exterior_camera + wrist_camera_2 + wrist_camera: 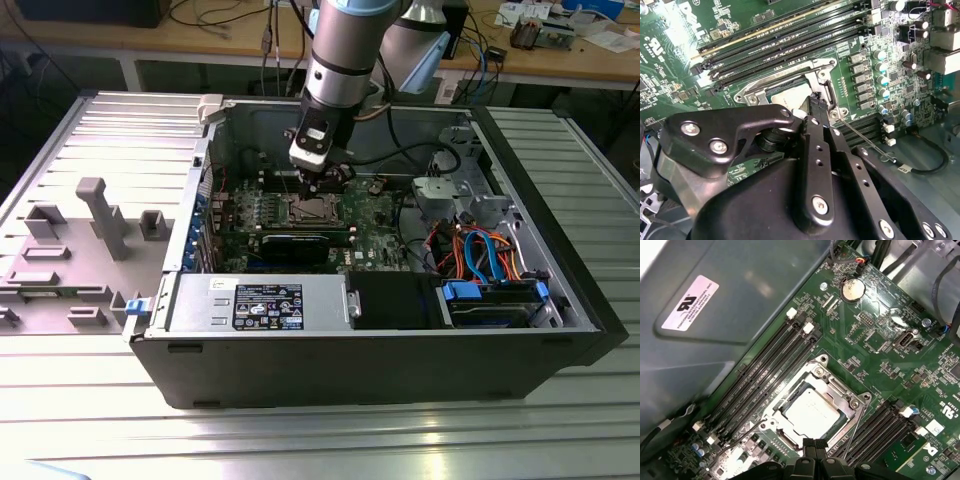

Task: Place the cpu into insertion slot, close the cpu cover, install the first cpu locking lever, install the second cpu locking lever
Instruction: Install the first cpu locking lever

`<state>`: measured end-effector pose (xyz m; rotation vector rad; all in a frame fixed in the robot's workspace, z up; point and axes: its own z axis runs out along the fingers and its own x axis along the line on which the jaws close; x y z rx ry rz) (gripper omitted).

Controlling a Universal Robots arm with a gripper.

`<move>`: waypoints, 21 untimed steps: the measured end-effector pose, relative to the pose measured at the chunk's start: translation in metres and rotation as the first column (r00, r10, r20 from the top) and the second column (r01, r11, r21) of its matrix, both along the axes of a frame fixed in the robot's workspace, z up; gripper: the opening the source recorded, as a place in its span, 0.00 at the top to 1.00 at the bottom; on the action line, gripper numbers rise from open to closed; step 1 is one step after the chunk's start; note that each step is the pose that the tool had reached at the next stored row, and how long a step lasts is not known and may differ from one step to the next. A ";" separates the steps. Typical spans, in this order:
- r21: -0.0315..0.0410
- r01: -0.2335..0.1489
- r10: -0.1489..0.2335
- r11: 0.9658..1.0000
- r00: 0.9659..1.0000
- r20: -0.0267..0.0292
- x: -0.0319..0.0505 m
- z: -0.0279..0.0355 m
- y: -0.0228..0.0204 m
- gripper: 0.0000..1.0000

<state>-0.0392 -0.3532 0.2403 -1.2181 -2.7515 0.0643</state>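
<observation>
- Exterior view: an open computer case (400, 370) lies on a ribbed metal worktop (300, 440). The arm reaches down into it over the green motherboard (375, 215).
- The gripper (322, 182) hangs just above the insertion slot (310, 208), which sits between banks of memory slots (765, 375).
- First wrist view: the cpu (812, 412) lies flat in the slot, silver top up.
- The cpu cover (832, 385) is down over the cpu, and its shiny frame rings the chip, which shows through the window.
- The gripper (814, 446) has its fingertips pressed together with nothing seen between them. The tips sit at the socket's edge.
- Second wrist view: the gripper (819, 102) tip is close against the steel frame at one corner. I cannot tell whether they touch.
- A thin locking lever (854, 425) runs along one side of the socket, and a second wire lever (742, 436) angles away from the opposite side.
- I cannot tell whether either lever is latched.
- A grey fixture plate (100, 215) lies on the worktop at the exterior view's left, close beside the case.
</observation>
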 end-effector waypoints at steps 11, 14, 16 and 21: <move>0.000 -0.047 0.047 0.999 0.999 0.000 0.0000 0.0000 0.0000 0.89; 0.000 -0.058 0.058 0.998 0.998 0.000 0.0000 0.0000 0.0000 0.89; 0.000 -0.074 0.074 0.997 0.997 0.000 0.0000 0.0000 0.0000 0.89; 0.000 -0.097 0.097 0.995 0.995 0.000 0.0000 0.0000 0.0000 0.89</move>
